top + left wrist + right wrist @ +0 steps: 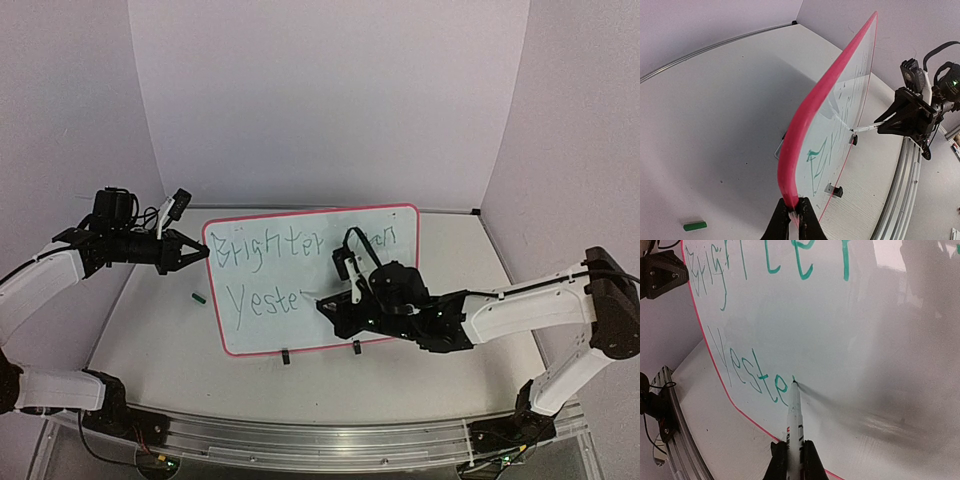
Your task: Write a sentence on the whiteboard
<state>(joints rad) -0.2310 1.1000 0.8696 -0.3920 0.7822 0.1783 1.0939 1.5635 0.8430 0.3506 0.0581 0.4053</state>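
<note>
The large white rectangular whiteboard with a thin red-pink frame stands on its long edge at the middle of the grey tabletop, its written face toward the near edge. Two small black clips sit under its lower edge. The green handwritten sentence runs in two lines from the board's left side. The left tool pinches the board's left edge. The right tool, in front of the board, holds a white marker pen whose tip touches the end of the lower line. A small green cap lies on the tabletop just left of the board.

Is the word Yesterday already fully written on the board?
No, the sentence stops at "Yeste" on its second line, where the marker tip touches the whiteboard.
</note>
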